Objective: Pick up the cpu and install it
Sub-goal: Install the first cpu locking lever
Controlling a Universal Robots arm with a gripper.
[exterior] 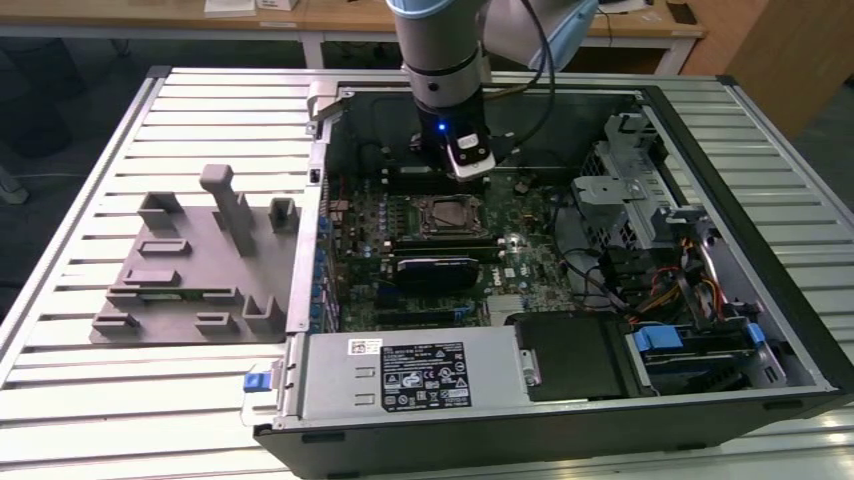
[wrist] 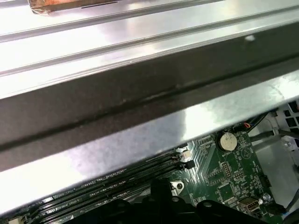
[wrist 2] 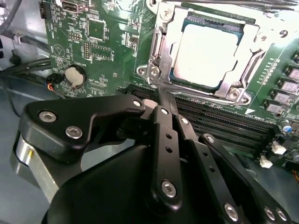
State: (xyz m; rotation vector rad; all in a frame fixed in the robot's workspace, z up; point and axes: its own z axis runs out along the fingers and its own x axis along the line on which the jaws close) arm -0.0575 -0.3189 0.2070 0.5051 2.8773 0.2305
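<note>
One cpu (wrist 2: 204,55), pale silver top, seated in socket (wrist 2: 163,51) on motherboard (wrist 2: 93,42), inside open case (exterior: 747,330); socket frame around it. One gripper (wrist 2: 161,100) just beside socket, over memory slots (wrist 2: 219,123), fingers drawn together, nothing between them. Cpu apart from fingertips.

Risk, as judged: fingers low over board could knock slots or socket lever; chip itself sits under closed socket frame.

Count: one coin cell (wrist 2: 74,74), one grey holder block (exterior: 187,270) outside case on table (exterior: 80,380).
</note>
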